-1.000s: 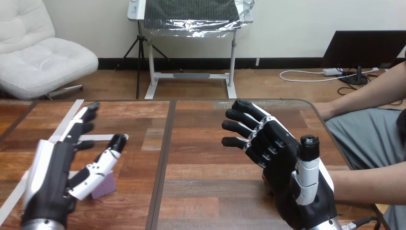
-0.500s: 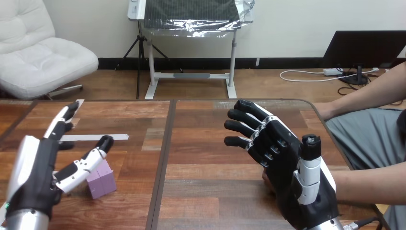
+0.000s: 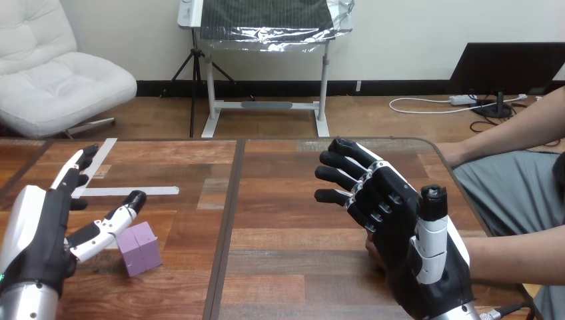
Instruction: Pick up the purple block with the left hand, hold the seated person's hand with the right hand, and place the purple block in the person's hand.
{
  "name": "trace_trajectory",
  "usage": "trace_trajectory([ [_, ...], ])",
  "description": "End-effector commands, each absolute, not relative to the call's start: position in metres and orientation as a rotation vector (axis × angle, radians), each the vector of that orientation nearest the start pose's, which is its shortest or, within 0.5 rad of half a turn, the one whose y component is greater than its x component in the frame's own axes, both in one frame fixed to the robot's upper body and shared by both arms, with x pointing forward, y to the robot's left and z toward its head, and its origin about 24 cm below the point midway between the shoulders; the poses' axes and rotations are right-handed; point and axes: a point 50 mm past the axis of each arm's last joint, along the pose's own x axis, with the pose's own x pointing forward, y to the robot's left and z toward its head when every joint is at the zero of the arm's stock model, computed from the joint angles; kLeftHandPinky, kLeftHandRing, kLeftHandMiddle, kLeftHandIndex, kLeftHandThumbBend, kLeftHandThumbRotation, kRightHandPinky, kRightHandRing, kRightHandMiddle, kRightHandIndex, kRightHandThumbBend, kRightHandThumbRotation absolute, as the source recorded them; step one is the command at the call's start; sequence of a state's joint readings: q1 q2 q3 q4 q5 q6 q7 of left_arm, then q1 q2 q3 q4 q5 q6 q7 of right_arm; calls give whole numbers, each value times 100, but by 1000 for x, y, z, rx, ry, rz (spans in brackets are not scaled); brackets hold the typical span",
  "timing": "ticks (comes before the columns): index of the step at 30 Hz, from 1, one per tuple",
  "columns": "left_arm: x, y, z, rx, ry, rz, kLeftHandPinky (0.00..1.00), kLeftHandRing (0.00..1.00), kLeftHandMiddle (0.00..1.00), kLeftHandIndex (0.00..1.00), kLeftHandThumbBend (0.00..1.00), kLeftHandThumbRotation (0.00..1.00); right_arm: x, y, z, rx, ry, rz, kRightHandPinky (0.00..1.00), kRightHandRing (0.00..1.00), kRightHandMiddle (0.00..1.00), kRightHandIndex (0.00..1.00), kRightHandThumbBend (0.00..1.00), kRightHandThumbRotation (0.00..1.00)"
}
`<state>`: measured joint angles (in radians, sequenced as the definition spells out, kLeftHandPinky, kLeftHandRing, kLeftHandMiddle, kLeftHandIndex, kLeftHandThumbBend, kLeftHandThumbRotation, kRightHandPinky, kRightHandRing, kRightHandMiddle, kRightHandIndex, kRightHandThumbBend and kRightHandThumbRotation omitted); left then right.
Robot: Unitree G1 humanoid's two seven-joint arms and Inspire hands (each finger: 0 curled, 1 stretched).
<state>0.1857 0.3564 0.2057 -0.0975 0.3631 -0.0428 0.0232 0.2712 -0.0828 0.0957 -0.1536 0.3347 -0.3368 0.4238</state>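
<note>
The purple block (image 3: pixel 140 248) rests on the wooden table at the lower left. My left hand (image 3: pixel 36 233) is just left of it, open with fingers straight, and its thumb reaches toward the block's top left edge; I cannot tell whether they touch. My right hand (image 3: pixel 400 227) stands open at the lower right, fingers spread and thumb upright. The person's hand (image 3: pixel 372 252) is mostly hidden behind its palm, with only a small part peeking out at the left. Their forearm (image 3: pixel 513 257) comes in from the right edge.
White tape strips (image 3: pixel 133 191) lie on the table behind the block. A dark seam (image 3: pixel 230 200) runs down the tabletop between my hands. The person's other arm (image 3: pixel 506 133) rests past the table's far right corner.
My left hand has drawn left and lower, uncovering the purple block that it partly hid. The right hand and the person's arm have hardly moved.
</note>
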Motion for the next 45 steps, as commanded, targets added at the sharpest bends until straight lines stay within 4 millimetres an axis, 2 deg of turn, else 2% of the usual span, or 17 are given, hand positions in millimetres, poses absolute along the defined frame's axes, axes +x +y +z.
trace_trajectory([
  [1,227,265,72,808,-12,211,80,86,91,91,67,50,200,-144,75,194,-378,398,74,83,84,84,86,100],
  [13,233,265,65,864,48,180,84,88,92,91,71,50,200,-145,76,185,-385,401,74,83,83,84,86,100],
  [25,236,265,58,920,86,131,95,92,93,91,69,50,200,-146,77,174,-405,405,74,82,83,84,85,100],
  [45,243,264,44,990,166,55,94,93,94,90,69,48,199,-146,77,182,-406,408,73,82,84,84,85,100],
])
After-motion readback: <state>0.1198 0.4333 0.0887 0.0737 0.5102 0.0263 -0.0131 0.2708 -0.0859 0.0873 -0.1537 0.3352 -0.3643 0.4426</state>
